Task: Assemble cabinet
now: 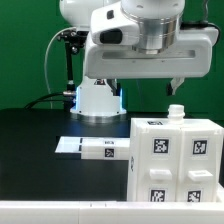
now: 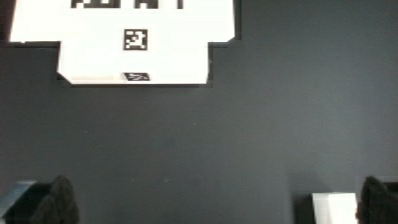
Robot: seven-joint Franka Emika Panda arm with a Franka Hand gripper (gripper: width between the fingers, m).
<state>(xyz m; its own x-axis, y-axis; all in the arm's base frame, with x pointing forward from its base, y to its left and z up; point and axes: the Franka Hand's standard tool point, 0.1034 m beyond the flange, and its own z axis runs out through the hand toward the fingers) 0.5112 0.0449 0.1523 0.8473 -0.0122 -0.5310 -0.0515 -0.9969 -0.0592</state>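
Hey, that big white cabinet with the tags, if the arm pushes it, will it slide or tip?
Probably slides rather than tips: the cabinet sits broad and blocky, flat on the black table. It looks like rigid plastic, so flexing seems unlikely. Its smooth white faces may be slippery to grip.

Robotics lab, prob.: green backdrop (image 1: pixel 25 50), black table (image 1: pixel 30 125), fixed robot base (image 1: pixel 98 100), marker tags (image 1: pixel 157 145) on cabinet (image 1: pixel 177 160) & marker board (image 1: pixel 68 146).
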